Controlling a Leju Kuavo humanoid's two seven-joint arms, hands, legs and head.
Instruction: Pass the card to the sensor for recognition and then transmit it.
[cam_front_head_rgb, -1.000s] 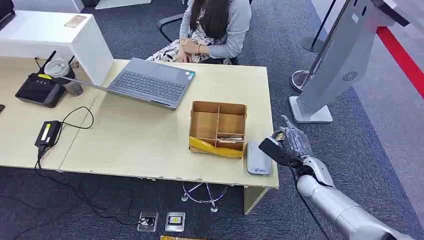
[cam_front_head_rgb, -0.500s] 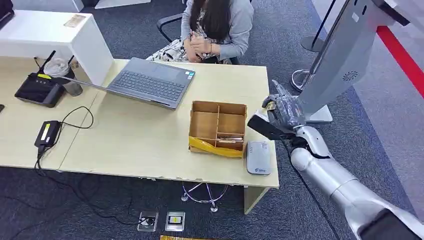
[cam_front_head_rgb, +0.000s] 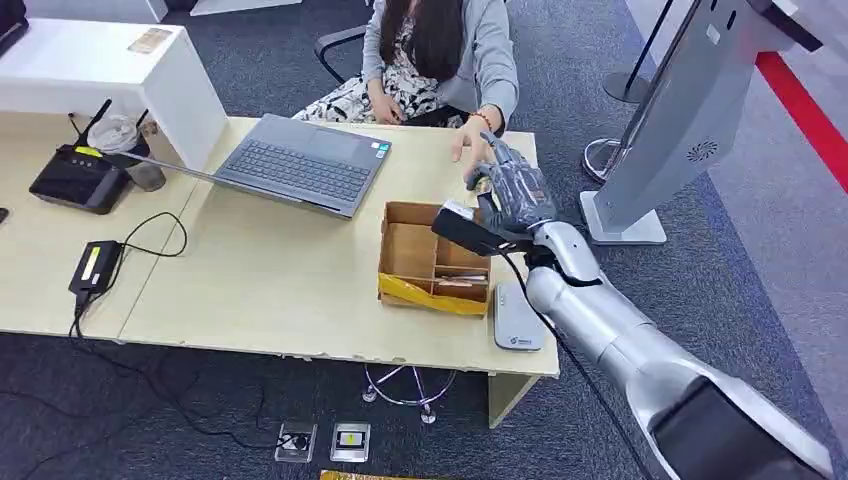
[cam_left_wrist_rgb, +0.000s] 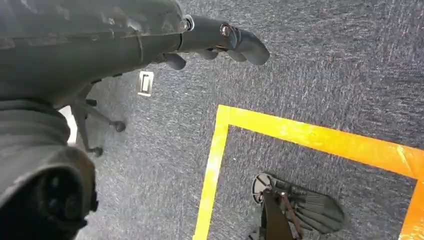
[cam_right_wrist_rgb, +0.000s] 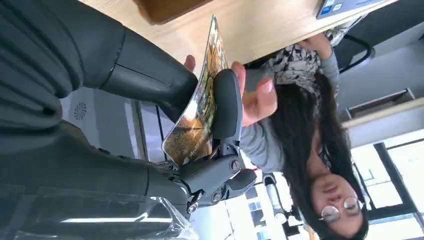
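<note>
A pale wooden table carries an open laptop, a divided cardboard box and, just beside it at the front corner, a grey card reader; a black router, a power adapter and a plastic cup lie further left

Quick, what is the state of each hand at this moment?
Left hand: holds nothing, fingers open, hanging above the carpet.
Right hand: pinches the card, held toward the person's hand.
</note>
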